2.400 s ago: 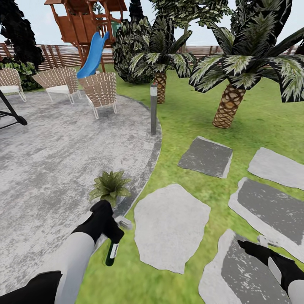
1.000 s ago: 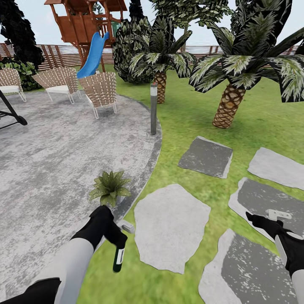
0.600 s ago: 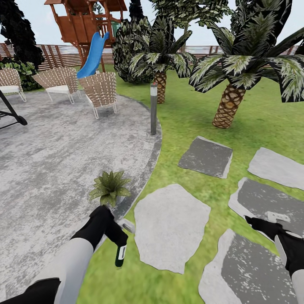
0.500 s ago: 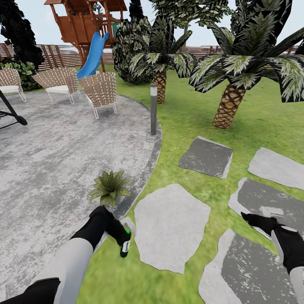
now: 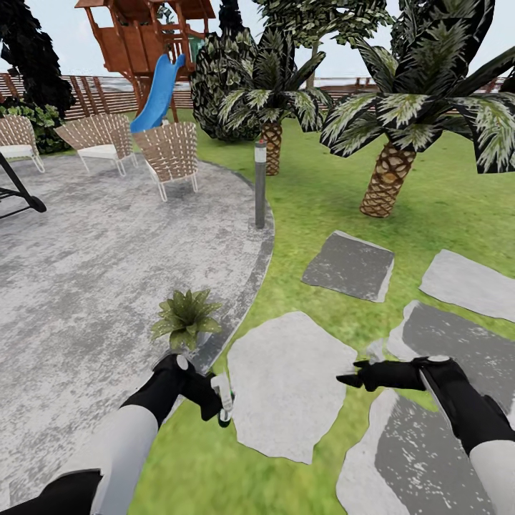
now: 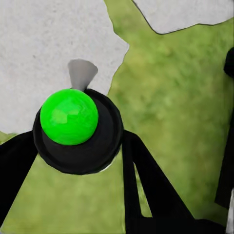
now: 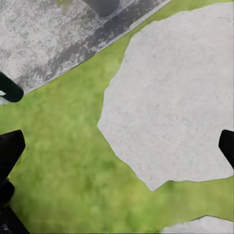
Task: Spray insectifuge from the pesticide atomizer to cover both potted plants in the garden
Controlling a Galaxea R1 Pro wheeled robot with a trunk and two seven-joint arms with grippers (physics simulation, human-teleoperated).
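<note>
The left tool [image 5: 214, 398] is still carrying the pesticide atomizer [image 5: 225, 398] hanging bottom-down, now mostly hidden from the head camera behind the gripper's white part at about 7 o'clock in that view; the left wrist view looks straight along the bottle, with a bright green round end [image 6: 69, 116] inside a dark ring between the closed fingers, so this tool is clamped on the bottle. The right tool [image 5: 350, 379] has come in from the edge toward the middle, at about 5 o'clock in the head view over a pale stepping slab [image 5: 290, 379], and its fingertips sit at opposite borders of the right wrist view with nothing between them, so it is spread wide and empty. One potted plant [image 5: 186, 317] stands on the patio [image 5: 86, 272] at the bottle's 11 o'clock, just beyond the left wrist. Judged from this, the bottle is being re-aimed for spraying and the nozzle does not yet seem to face the leaves, so no coverage looks done. No label, brand or writing can be read on the bottle from this angle
</note>
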